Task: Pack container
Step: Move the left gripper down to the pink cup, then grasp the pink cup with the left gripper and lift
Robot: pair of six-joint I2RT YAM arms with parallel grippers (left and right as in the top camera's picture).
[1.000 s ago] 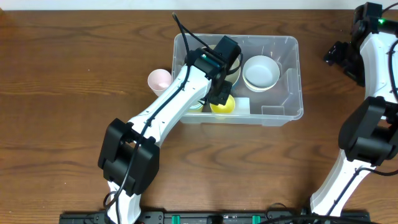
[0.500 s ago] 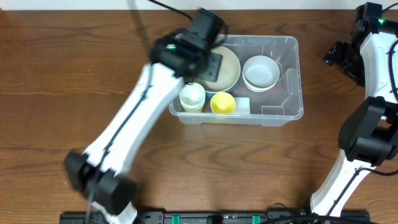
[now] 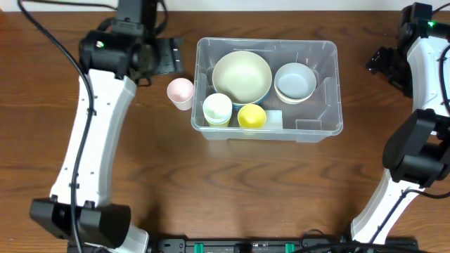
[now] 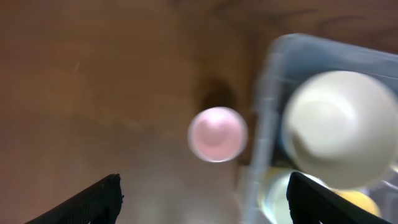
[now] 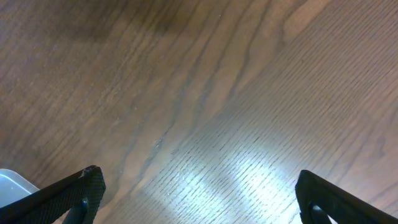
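Left fingers (image 4: 93,200) apart; one pink cup (image 4: 217,134).

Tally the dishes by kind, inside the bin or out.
Bowls: 2, large round cream bowl, smaller round white bowl
Cups: 3, pale green round cup, yellow round cup, pink round cup outside the clear plastic rectangular container
Total: 5

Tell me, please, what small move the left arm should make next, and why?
Probably lower the open left claw onto the small pink cup: it stands on the wooden table beside the clear plastic rectangular container, the only dish seen outside it, roughly below the claw.
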